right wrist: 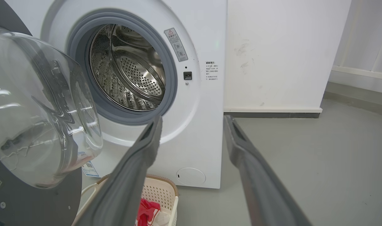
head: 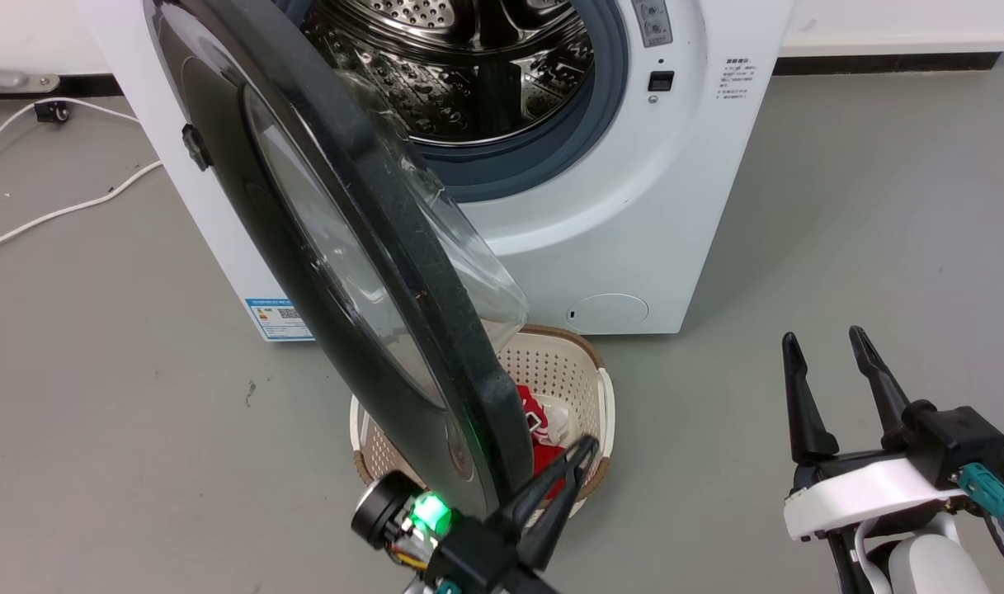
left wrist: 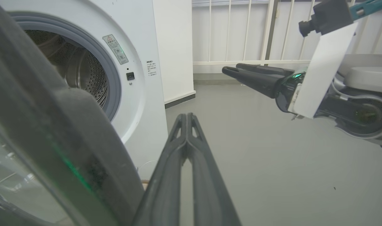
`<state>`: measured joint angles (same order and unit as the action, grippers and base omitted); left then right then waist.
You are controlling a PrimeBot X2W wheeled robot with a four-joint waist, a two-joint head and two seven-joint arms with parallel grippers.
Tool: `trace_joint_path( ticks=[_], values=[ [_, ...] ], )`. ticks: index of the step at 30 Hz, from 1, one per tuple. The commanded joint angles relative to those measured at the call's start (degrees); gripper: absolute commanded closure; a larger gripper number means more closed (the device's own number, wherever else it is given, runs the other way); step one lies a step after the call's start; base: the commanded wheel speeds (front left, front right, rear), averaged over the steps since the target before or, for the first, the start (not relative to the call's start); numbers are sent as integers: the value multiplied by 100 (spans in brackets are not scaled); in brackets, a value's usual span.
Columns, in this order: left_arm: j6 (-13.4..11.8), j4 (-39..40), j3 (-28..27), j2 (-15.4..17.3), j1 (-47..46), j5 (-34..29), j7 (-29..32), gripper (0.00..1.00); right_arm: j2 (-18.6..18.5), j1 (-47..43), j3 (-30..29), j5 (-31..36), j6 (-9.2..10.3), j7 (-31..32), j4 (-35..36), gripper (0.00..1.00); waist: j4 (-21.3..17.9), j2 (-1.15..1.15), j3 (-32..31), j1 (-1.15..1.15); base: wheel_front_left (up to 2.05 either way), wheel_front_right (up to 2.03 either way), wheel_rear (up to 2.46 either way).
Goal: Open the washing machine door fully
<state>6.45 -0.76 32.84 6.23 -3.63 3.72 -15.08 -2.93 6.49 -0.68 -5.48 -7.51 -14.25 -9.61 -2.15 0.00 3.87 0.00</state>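
Grey floor (head: pixel 881 206) is spreading around the washing machine (head: pixel 633 206), whose washing machine door (head: pixel 337 247) is standing swung out to the robot's left, edge-on in the head view and hanging over the cream laundry basket (head: pixel 567 363) with a red garment (head: pixel 539 425) inside. The door's glossy black rim is looking dusty, and its clear glass bowl (right wrist: pixel 37 110) is bulging toward the steel drum (right wrist: pixel 128 72); the right wrist view is giving that bulge far better than the head view. The left gripper (head: pixel 586 456) is sitting just beside the door's lower rim with its fingers pressed together on nothing (whether they are touching the rim, I cannot tell). The left wrist view is adding a white railing (left wrist: pixel 241 31) behind. The right gripper (head: pixel 823 337) is hanging well apart from the door, fingers spread wide.
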Motion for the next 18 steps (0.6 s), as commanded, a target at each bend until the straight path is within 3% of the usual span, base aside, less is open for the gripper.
trace_joint_path(
  ticks=[1, 12, 18],
  values=[
    [-67, -125, -49, -72, -174, 11, -13, 100, 11, 88, 11, -46, 4, 4, -22, 0, -18, 0, 11, 0, 0, 0, 0],
    [-312, -759, -202, -274, -779, 186, -11, 100, 11, 106, 66, -129, 4, -22, -128, 0, -115, 0, 53, 0, 0, 0, 0],
    [-626, -828, -509, -247, -751, 173, -7, 100, 12, 84, 65, -172, 3, -32, -185, 0, -120, 0, 43, 0, 0, 0, 0]
  ],
)
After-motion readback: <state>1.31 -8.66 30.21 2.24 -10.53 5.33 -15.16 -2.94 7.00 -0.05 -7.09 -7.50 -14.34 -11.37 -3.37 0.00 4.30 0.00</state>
